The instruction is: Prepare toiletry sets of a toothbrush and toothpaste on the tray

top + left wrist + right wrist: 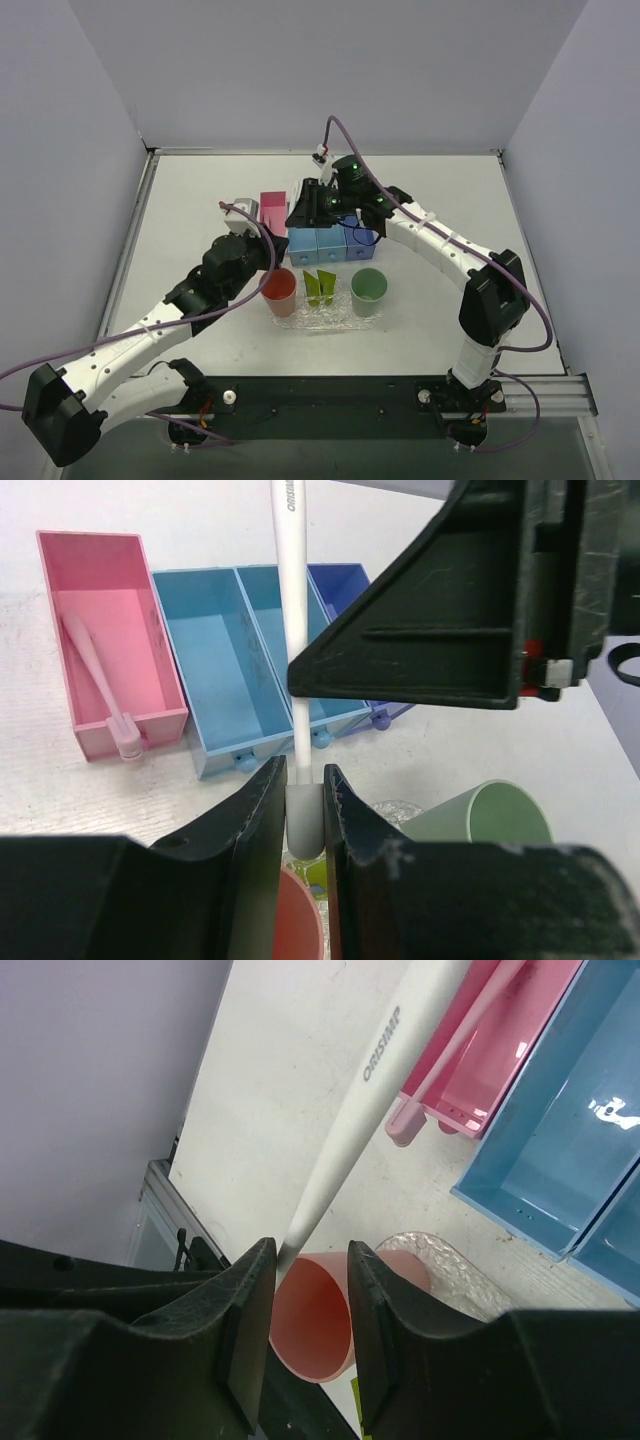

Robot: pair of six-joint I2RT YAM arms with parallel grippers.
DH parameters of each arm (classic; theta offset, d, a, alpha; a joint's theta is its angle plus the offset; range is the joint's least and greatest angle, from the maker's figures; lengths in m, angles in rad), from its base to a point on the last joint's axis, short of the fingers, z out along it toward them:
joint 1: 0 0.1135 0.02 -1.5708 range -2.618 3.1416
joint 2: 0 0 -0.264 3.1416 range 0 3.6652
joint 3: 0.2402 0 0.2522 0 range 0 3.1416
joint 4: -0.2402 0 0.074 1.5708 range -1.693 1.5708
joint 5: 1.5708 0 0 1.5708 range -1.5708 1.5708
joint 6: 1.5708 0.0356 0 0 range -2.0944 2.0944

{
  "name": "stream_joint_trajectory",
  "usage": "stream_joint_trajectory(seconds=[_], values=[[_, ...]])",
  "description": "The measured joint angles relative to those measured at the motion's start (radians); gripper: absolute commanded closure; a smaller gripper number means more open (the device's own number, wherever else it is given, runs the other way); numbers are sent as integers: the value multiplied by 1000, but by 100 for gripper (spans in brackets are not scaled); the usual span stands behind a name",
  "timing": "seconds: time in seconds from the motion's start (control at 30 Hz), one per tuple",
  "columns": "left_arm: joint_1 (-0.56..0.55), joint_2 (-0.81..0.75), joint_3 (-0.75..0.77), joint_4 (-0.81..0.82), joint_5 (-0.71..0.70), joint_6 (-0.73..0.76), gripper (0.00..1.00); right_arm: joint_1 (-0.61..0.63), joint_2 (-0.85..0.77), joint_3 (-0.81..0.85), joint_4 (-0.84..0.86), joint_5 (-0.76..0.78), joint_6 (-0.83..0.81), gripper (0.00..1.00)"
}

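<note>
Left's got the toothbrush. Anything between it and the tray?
Only the pink cup, standing on the tray's left end, mouth open right under the toothbrush that the left gripper clamps. The right gripper sits open by the shaft farther along, not beneath it.

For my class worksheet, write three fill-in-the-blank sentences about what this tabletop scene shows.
1. The toothbrush in the left end effector is ___.
2. The bin holding the pink toothbrush is ___.
3. On the tray, the toothpaste tubes sit between the reddish cup and the ___ cup.
Missing words: white, pink, green.
</note>
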Motion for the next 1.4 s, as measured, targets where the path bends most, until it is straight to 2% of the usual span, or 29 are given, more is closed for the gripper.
stream_joint_trajectory(seconds=[0.2,0.3,0.4,0.43,0.5,0.57,0.6,0.7,0.73,0.83,0.97,1.13,1.2,1.33,1.4], values=[[-27,-13,-22,11,-26,-18,100,12,21,0,-5,0,8,72],[-41,-13,-24,23,-33,-22,100,15,21,0,-5,0,10,78],[-50,-13,-24,34,-36,-21,100,19,21,0,1,0,13,90],[-51,-13,-25,36,-37,-21,100,20,21,0,3,-1,18,99],[-51,-12,-29,40,-35,-21,100,19,21,0,14,-9,35,100],[-51,-10,-34,41,-31,-19,94,21,21,1,26,-11,41,100],[-51,-10,-35,41,-29,-17,82,23,21,1,27,-9,40,100],[-51,-10,-35,45,-26,-17,64,23,21,1,29,-14,40,100],[-51,-10,-35,46,-24,-16,53,23,21,1,31,-18,40,100],[-51,-10,-34,54,-3,-6,40,18,21,1,31,-25,23,100],[-47,-13,-13,56,30,13,32,6,18,1,26,-43,-9,100],[22,-30,58,40,109,19,30,-27,-17,0,-21,-89,-77,100],[79,-29,90,40,174,10,28,-37,-48,-3,-46,-119,-110,100],[240,-8,123,75,389,-45,27,-55,-129,-25,-101,-198,-180,100],[278,13,123,100,484,-67,26,-54,-168,-40,-129,-244,-212,100]])
